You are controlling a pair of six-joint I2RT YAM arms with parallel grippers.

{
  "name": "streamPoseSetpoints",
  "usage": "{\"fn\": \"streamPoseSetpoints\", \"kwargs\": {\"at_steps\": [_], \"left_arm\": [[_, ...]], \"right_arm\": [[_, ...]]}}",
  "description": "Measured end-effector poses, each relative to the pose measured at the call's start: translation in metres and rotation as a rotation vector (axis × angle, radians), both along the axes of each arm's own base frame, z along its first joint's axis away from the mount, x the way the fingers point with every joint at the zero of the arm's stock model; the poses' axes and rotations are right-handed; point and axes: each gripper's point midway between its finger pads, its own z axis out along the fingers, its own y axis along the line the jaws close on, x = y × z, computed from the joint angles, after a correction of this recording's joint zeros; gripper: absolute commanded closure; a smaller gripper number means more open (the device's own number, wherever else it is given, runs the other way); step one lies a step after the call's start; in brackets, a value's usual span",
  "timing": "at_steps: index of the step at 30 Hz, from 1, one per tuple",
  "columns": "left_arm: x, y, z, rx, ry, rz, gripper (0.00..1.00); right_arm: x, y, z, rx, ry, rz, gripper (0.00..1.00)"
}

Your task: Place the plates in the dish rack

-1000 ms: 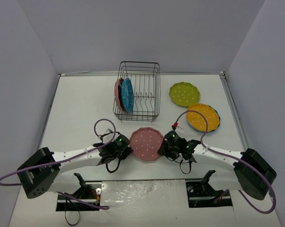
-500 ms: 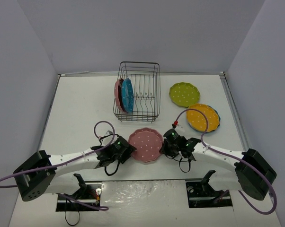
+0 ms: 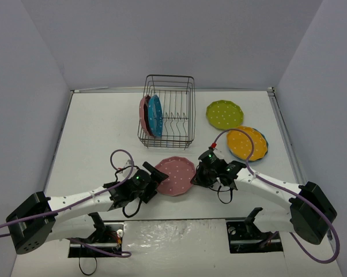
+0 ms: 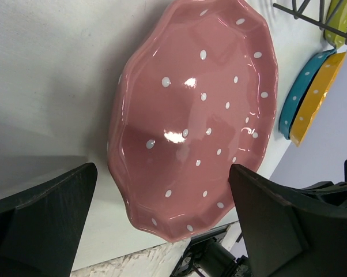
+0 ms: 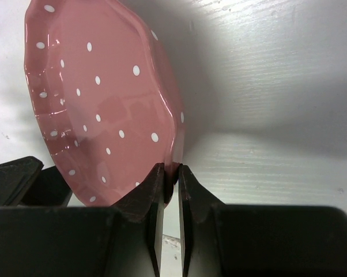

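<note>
A pink plate (image 3: pixel 174 175) with white dots hangs tilted just above the table in front of the dish rack (image 3: pixel 170 112). My right gripper (image 3: pixel 199 174) is shut on its right rim; in the right wrist view the fingertips (image 5: pixel 160 173) pinch the pink plate (image 5: pixel 98 98) edge. My left gripper (image 3: pixel 154 179) stands open just off the plate's left edge, and in its wrist view the pink plate (image 4: pixel 196 115) shows between the wide fingers (image 4: pixel 64 202) without touching them. A pink plate (image 3: pixel 143 115) and a blue plate (image 3: pixel 155 115) stand upright in the rack's left end.
A lime green plate (image 3: pixel 224 114) lies right of the rack. An orange plate (image 3: pixel 246 143) lies on a blue plate (image 3: pixel 265 147) nearer the right wall. Walls close the table on three sides. The rack's right slots hold only prongs.
My left gripper has opened, let go of the pink plate's left rim and drawn back. My right gripper has shut on the right rim, and the plate has shifted slightly to the left.
</note>
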Motion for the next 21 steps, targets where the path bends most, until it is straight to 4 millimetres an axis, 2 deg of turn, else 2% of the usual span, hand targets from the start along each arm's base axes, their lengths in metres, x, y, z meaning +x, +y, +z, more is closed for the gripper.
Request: {"fn": "streamPoseSetpoints", "kwargs": {"at_steps": [6, 10, 18, 21], "left_arm": [[-0.003, 0.004, -0.010, -0.004, 0.011, 0.012, 0.03], [0.001, -0.002, -0.009, -0.029, 0.005, 0.019, 0.06], [0.010, -0.013, -0.011, -0.070, -0.004, 0.038, 0.26], [0.012, -0.015, -0.013, -0.076, -0.004, 0.043, 0.45]], "right_arm": [[0.004, 0.007, 0.006, 0.031, 0.029, -0.017, 1.00], [0.002, 0.009, 0.005, 0.046, 0.049, -0.024, 1.00], [-0.001, 0.013, 0.007, 0.071, 0.076, -0.024, 1.00], [-0.001, 0.016, 0.008, 0.088, 0.080, -0.026, 1.00]]}}
